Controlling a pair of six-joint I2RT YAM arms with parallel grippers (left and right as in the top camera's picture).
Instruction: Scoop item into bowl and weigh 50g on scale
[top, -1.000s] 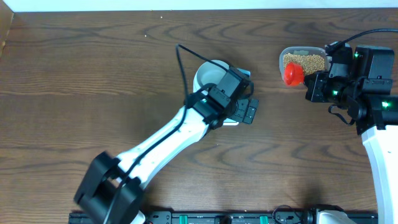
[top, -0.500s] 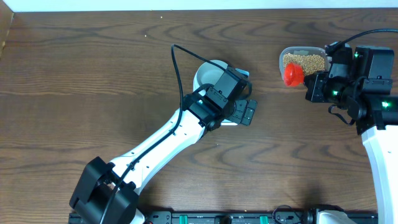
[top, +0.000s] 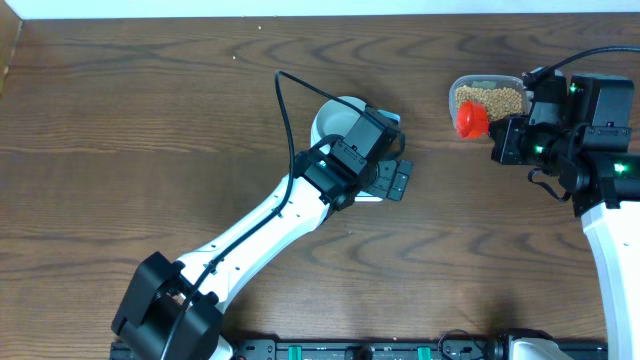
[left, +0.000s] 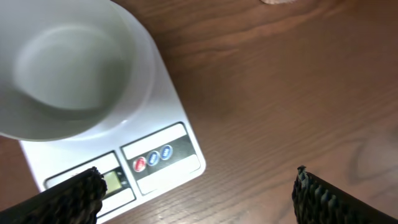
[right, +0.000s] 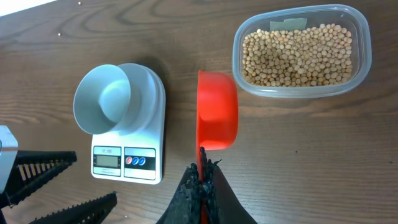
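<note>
The pale blue-white bowl (right: 102, 101) stands empty on the white scale (right: 144, 144), which also shows in the left wrist view (left: 163, 158) with the bowl (left: 74, 68) on it. My left gripper (top: 400, 182) is open beside the scale's front end, its fingers wide apart (left: 196, 193). My right gripper (right: 203, 180) is shut on the handle of a red scoop (right: 217, 118), which is empty and held left of the clear tub (right: 360, 62) of tan beans (right: 297, 55). In the overhead view the scoop (top: 470, 120) overlaps the tub's left end.
The tub (top: 488, 98) stands at the far right of the wooden table (top: 150, 130). A black rail (top: 350, 350) runs along the front edge. A cable (top: 290, 110) loops over my left arm.
My left arm shifted slightly between the earliest frame and half a second ago; since then nothing has moved. The right arm with the scoop has stayed still.
</note>
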